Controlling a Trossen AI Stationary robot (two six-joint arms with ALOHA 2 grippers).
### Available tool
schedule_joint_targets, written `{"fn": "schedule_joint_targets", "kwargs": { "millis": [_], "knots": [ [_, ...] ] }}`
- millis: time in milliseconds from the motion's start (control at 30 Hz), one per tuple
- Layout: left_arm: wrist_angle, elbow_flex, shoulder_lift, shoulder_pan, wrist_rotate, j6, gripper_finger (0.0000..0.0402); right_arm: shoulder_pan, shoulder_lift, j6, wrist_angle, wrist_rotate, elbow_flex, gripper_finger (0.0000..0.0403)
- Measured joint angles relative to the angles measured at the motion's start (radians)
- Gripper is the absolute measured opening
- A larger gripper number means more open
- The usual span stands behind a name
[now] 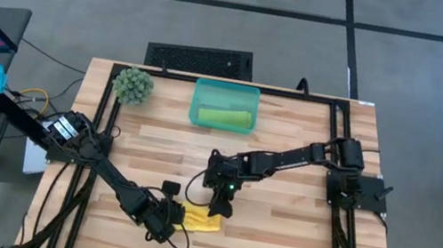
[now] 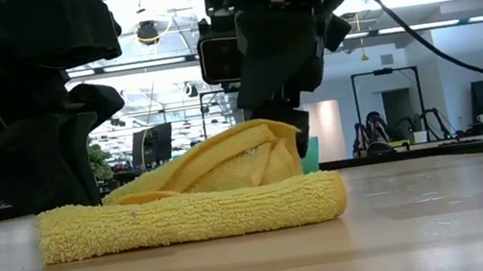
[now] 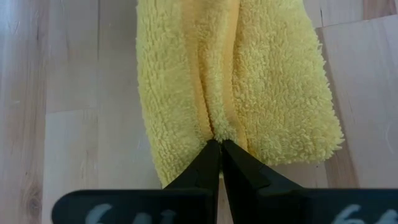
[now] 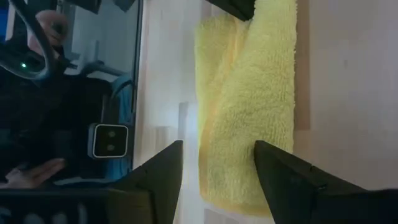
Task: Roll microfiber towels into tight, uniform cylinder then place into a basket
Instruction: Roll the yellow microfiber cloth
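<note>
Pale wood planks make up the bench [image 1: 275, 232], with the basket [image 1: 197, 106] at twelve o'clock holding a lime green towel [image 1: 226, 118]. At the front edge, about six o'clock, lies the half-rolled yellow towel [image 1: 203, 220], its long axis running from nine to three o'clock. The left gripper [image 1: 176, 216], on an arm stretched low from nine o'clock, has its jaws pinched together on the towel's near end fold. The right gripper [image 1: 220, 207] hangs steeply just above the towel's twelve o'clock side, jaws spread apart and empty, astride the cloth's other end. Rolling looks unfinished; the right arm seems better placed to tuck.
</note>
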Motion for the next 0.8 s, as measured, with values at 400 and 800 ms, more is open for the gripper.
{"fn": "schedule_joint_targets", "kwargs": {
  "millis": [400,800],
  "knots": [
    [-0.003,0.0,0.0,0.0,-0.002,0.0,0.0006,0.035,0.0,0.054,0.003,0.077,0.0,0.0194],
    [-0.027,0.002,0.0,-0.001,-0.031,0.001,0.0006,0.057,0.0,0.06,-0.069,0.209,0.0,0.017]
  ]
}}
